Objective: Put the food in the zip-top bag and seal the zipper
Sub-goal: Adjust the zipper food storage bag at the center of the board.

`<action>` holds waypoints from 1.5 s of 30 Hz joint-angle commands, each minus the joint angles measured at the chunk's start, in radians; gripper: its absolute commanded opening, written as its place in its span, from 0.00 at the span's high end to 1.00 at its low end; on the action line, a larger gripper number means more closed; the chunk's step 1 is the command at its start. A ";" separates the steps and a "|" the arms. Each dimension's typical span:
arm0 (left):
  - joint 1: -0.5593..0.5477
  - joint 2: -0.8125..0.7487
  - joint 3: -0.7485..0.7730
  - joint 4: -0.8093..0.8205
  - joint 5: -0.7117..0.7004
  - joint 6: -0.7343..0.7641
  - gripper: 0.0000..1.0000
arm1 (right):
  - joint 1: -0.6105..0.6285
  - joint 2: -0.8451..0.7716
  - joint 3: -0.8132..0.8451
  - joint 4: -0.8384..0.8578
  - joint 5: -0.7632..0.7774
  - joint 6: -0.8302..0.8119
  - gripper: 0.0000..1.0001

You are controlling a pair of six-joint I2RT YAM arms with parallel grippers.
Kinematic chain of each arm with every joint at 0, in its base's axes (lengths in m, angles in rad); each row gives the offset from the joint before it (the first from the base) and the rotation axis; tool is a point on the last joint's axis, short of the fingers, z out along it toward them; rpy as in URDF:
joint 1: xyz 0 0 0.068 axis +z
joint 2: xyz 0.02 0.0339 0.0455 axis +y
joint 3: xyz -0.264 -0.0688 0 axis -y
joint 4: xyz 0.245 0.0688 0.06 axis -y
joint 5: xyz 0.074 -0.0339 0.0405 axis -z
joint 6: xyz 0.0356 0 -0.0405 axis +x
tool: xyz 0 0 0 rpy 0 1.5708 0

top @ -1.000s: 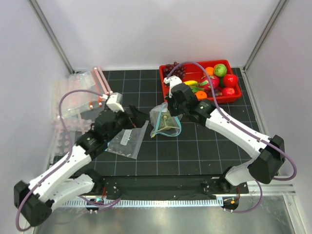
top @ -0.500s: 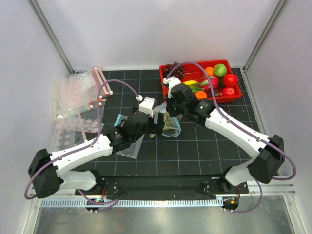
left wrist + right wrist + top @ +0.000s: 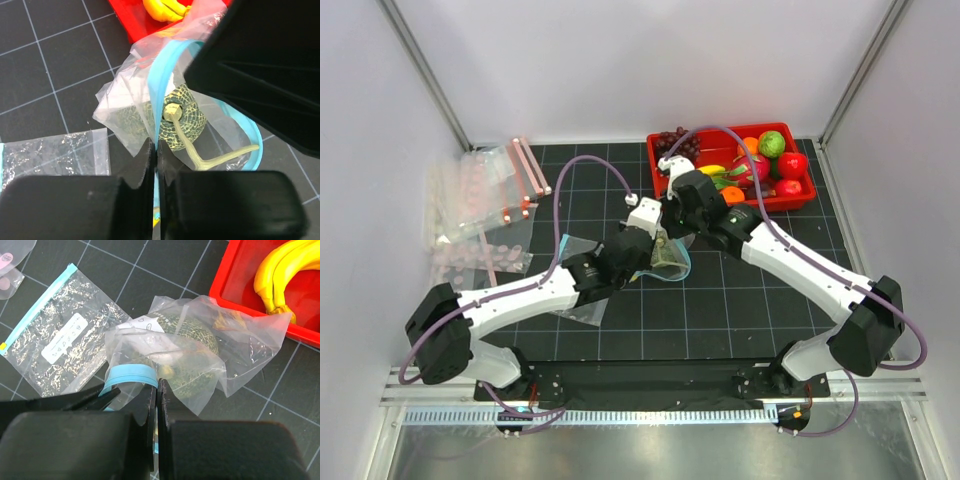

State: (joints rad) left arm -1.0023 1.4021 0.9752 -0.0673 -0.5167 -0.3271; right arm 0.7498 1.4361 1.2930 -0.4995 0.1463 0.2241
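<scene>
Clamping shut on the teal-blue zipper strip (image 3: 159, 85) of the clear plastic bag (image 3: 240, 335), left gripper (image 3: 156, 150) and right gripper (image 3: 157, 387) face the yellow banana (image 3: 280, 270) just beyond.

The melon (image 3: 185, 120) crowds the zip-top bag (image 3: 117, 107); open mat (image 3: 720, 320) lies nearer.

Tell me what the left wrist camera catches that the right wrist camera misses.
Left wrist only: the zipper as an open loop around the zip-top bag's mouth, with the right arm's black casing crowding one corner. Right wrist only: the white label on the spare bag lying flat, and clear plastic with pink spots. Both: the melon inside the bag, the banana and the red tray.
</scene>
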 commanded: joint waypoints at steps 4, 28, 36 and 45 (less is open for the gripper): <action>-0.022 -0.035 0.080 -0.060 -0.056 -0.001 1.00 | 0.014 -0.016 0.005 0.033 -0.014 -0.011 0.92; 0.350 -0.157 0.039 -0.273 0.234 -0.268 1.00 | 0.083 0.142 0.066 -0.033 -0.008 0.024 0.32; 0.393 -0.207 0.000 -0.269 0.172 -0.291 1.00 | 0.121 0.152 0.057 -0.043 0.038 0.122 0.41; 0.396 -0.219 0.000 -0.278 0.144 -0.294 1.00 | 0.184 0.194 0.081 -0.073 0.119 0.152 0.76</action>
State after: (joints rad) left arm -0.6121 1.2110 0.9737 -0.3565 -0.3424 -0.6079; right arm 0.9276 1.6135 1.3205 -0.5591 0.2157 0.3546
